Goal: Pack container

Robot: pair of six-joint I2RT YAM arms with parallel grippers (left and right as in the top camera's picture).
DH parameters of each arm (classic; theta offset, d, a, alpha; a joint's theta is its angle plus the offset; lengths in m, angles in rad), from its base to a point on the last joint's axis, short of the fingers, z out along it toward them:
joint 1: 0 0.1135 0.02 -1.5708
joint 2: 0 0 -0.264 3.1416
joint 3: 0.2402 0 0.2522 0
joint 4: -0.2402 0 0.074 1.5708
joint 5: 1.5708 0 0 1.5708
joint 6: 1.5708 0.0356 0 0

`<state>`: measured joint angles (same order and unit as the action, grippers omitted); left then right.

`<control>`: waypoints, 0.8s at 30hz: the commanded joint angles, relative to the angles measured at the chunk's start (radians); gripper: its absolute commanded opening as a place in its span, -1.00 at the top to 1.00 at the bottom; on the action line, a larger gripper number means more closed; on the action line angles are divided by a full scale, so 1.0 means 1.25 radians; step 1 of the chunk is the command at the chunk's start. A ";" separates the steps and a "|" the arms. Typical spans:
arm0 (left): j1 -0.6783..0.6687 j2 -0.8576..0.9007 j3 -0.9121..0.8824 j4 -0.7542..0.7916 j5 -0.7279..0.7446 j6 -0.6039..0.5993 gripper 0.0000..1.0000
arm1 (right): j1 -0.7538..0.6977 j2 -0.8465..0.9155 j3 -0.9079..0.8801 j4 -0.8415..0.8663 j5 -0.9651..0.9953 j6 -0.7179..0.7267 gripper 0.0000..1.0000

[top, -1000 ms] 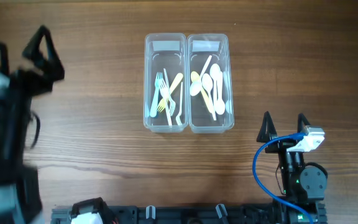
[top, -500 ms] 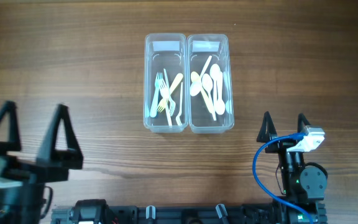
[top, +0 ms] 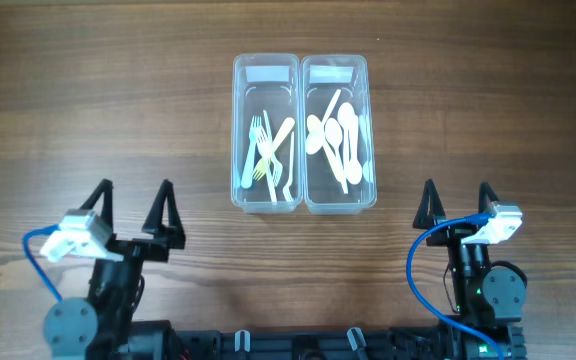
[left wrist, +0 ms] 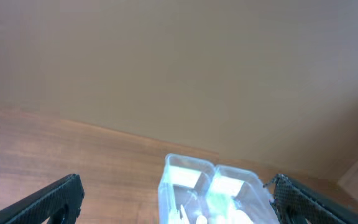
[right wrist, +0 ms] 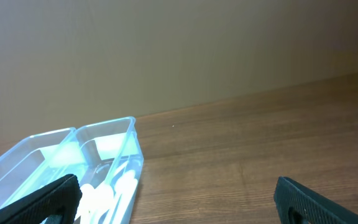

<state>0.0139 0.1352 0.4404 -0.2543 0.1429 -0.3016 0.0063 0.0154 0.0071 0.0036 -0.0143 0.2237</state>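
Clear plastic left container (top: 265, 100) and right container (top: 358, 85) touch side by side on desk (top: 488, 90), middle, toward far edge. Left one holds forks (top: 268, 152), right one spoons (top: 340, 140). Your left fingers (top: 167, 215) spread wide, empty, by near edge toward left corner. Your right fingers (top: 428, 210) spread wide, empty, by near edge, right side.

Twin clear containers (right wrist: 74, 132) lower left, white spoons (right wrist: 124, 184) inside, wooden table (right wrist: 260, 143), tool (right wrist: 176, 183) spread wide

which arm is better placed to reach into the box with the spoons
Right, probably: the right claw is open and nearer the spoon box, while the left claw, also open, has the fork box in between.
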 commanded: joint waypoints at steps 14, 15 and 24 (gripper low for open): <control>-0.005 -0.042 -0.233 0.111 -0.010 0.007 -1.00 | 0.005 -0.009 -0.002 0.003 0.011 0.012 -1.00; -0.005 -0.049 -0.244 0.112 -0.010 0.007 -1.00 | 0.005 -0.009 -0.002 0.003 0.011 0.012 -0.99; -0.020 -0.094 -0.291 0.116 -0.011 0.007 -1.00 | 0.005 -0.009 -0.002 0.003 0.011 0.012 -1.00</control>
<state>-0.0059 0.0322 0.0868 -0.1143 0.1379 -0.3012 0.0063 0.0154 0.0071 0.0036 -0.0143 0.2237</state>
